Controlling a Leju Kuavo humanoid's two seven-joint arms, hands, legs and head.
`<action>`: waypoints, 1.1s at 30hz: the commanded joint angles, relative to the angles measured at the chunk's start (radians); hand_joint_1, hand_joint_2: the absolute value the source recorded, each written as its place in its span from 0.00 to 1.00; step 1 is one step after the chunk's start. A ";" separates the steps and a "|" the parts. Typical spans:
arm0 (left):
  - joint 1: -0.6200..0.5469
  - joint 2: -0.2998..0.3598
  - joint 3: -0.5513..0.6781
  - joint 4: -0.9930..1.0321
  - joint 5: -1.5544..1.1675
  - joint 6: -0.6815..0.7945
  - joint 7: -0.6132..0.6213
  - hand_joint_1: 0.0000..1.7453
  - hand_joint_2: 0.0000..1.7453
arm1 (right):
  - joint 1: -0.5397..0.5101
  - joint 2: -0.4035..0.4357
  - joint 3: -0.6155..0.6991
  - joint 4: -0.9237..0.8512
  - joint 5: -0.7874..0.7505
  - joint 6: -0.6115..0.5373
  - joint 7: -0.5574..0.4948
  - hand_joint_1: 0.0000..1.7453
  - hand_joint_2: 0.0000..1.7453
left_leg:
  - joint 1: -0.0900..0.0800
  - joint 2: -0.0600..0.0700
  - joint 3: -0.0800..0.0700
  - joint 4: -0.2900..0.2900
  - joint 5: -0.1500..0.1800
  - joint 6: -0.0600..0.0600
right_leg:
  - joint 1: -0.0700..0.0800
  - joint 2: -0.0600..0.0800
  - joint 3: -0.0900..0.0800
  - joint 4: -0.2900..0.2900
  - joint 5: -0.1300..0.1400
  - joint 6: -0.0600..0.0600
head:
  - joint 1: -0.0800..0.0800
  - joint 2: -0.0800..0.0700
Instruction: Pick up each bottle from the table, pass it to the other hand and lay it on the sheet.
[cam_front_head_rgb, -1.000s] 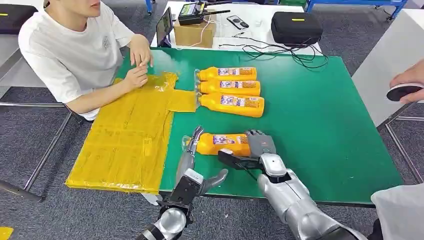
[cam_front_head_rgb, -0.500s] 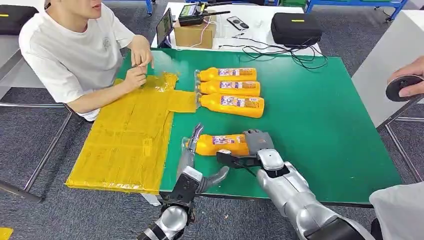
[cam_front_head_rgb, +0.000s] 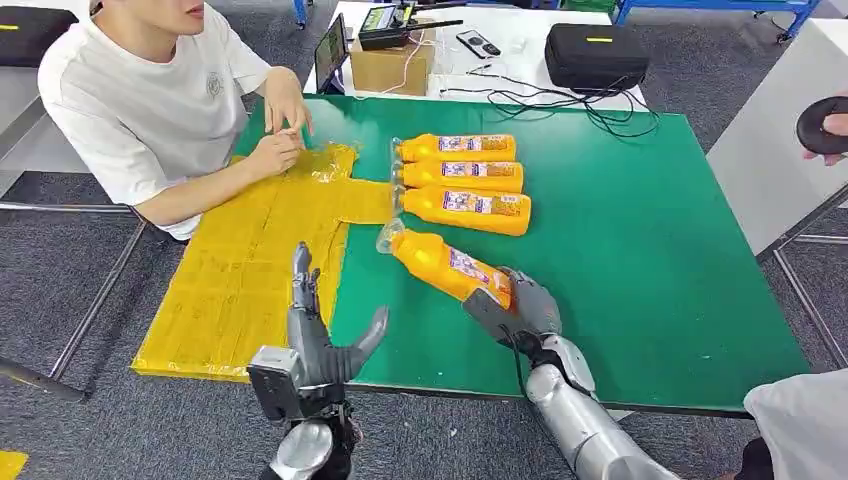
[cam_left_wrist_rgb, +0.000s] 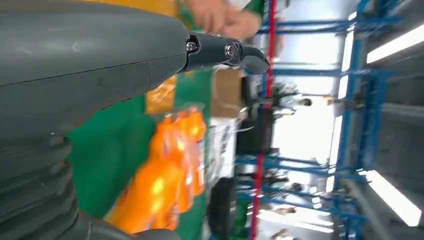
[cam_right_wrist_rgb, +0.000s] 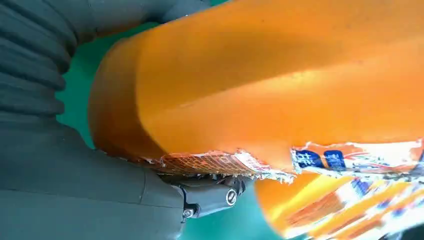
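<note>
Green felt covered the table (cam_front_head_rgb: 640, 250), with a crinkled yellow sheet (cam_front_head_rgb: 260, 270) draped over its 9 o'clock edge, where a seated person (cam_front_head_rgb: 140, 100) rested both hands. Three glossy orange bottles (cam_front_head_rgb: 462, 183) lay side by side at the sheet's 3 o'clock. The right hand (cam_front_head_rgb: 520, 310) gripped a fourth bottle (cam_front_head_rgb: 445, 262) by its base, raised aslant, neck toward 10 o'clock, its label torn. The left hand (cam_front_head_rgb: 310, 335) stood wide, fingers straight, holding nothing, near the sheet's edge.
</note>
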 joint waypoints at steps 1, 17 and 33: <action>0.134 0.055 0.119 -0.210 0.005 -0.081 0.082 0.00 1.00 | 0.158 -0.017 -0.184 -0.172 -0.145 -0.036 -0.087 1.00 1.00 | 0.001 0.000 0.001 -0.001 -0.001 -0.001 | 0.001 -0.001 0.001 -0.001 -0.001 -0.002 | 0.000 0.000; 0.040 0.129 -0.057 0.159 0.058 -0.536 0.086 0.00 1.00 | 0.347 0.060 0.084 -0.490 -0.300 0.203 -0.191 1.00 1.00 | 0.001 0.000 -0.005 -0.002 -0.001 -0.002 | 0.001 -0.002 -0.005 -0.001 -0.001 -0.003 | 0.000 0.000; 0.004 0.114 -0.069 0.145 0.005 -0.564 0.205 0.00 1.00 | 0.296 0.101 0.322 -0.312 -0.286 0.204 -0.160 1.00 1.00 | 0.001 0.001 -0.009 -0.001 0.000 -0.001 | 0.001 -0.001 -0.009 -0.001 0.000 -0.002 | 0.000 0.000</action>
